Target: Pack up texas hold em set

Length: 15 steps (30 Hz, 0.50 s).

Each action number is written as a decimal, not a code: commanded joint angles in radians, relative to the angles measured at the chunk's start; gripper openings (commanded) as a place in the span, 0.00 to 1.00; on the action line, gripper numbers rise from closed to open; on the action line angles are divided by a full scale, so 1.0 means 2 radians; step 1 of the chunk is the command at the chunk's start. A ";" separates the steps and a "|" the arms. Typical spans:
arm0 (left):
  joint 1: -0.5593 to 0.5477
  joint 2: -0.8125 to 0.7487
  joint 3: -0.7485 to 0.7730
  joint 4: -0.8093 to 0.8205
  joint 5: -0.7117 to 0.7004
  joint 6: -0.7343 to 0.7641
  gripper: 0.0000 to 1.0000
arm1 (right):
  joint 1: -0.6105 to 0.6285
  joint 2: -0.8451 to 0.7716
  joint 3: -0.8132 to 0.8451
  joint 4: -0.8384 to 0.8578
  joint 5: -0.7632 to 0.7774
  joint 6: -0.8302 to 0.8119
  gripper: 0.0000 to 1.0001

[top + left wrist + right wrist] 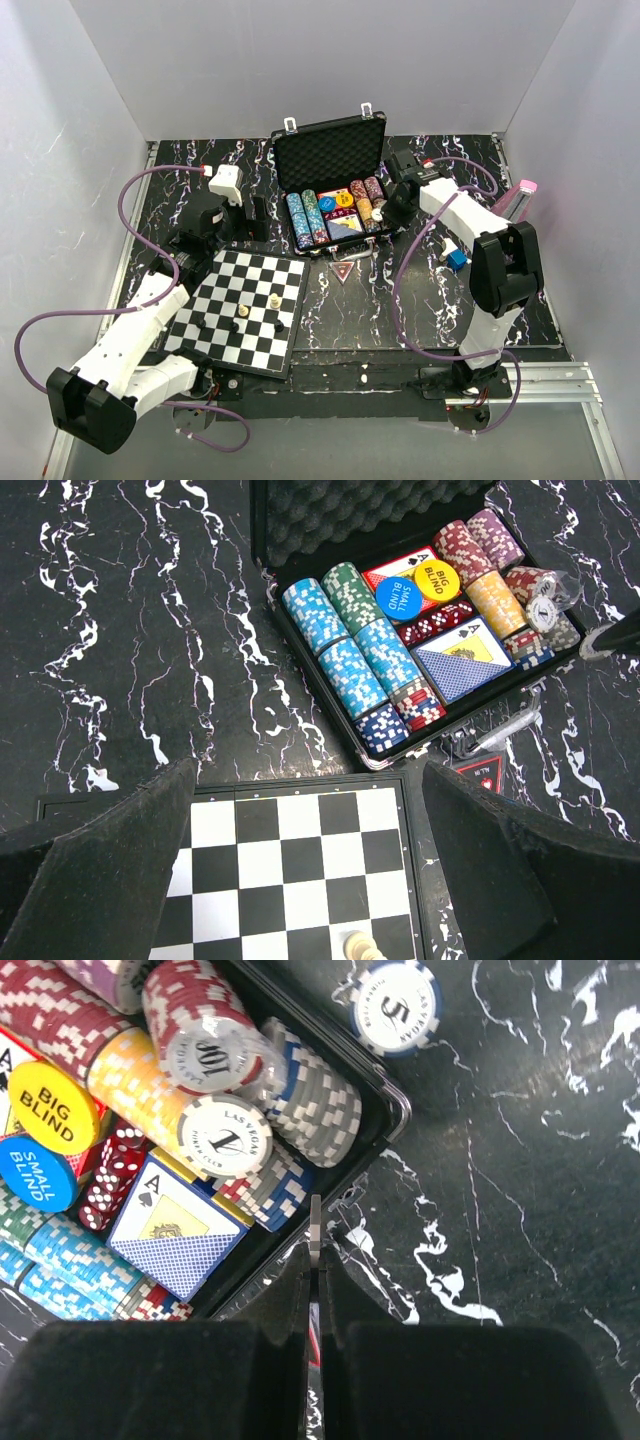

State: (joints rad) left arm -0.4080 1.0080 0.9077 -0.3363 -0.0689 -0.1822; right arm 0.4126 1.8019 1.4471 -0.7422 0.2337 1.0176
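Note:
The black briefcase point(330, 150) lies open at the back centre, holding rows of poker chips point(350, 660), a blue card deck point(170, 1230), red dice point(115, 1175) and round blind buttons point(55, 1110). My right gripper point(316, 1250) is shut on a thin grey chip point(316, 1222) held on edge, just over the case's right front rim point(390, 1110). In the top view this gripper point(385, 205) sits at the case's right side. A loose blue-and-white chip point(398, 1007) lies on the table outside the case. My left gripper point(308, 780) is open and empty above the chessboard's far edge, left of the case.
The chessboard point(245, 310) with a few pieces lies front left. A red triangular card point(343, 270) lies just in front of the case. A pink metronome point(520, 195) stands at the right wall, and a small blue object point(457, 258) lies near the right arm.

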 commanded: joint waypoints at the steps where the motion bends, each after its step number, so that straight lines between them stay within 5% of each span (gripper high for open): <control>1: -0.003 -0.013 -0.004 0.001 -0.007 0.006 0.98 | 0.008 -0.017 0.003 -0.036 0.015 0.108 0.01; 15: -0.008 -0.023 -0.004 -0.001 -0.014 0.009 0.98 | 0.026 0.009 0.007 -0.035 0.024 0.194 0.01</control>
State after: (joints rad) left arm -0.4210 0.9962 0.9077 -0.3367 -0.0727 -0.1757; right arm 0.4610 1.8076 1.4361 -0.7818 0.2428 1.3231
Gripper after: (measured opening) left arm 0.981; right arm 0.042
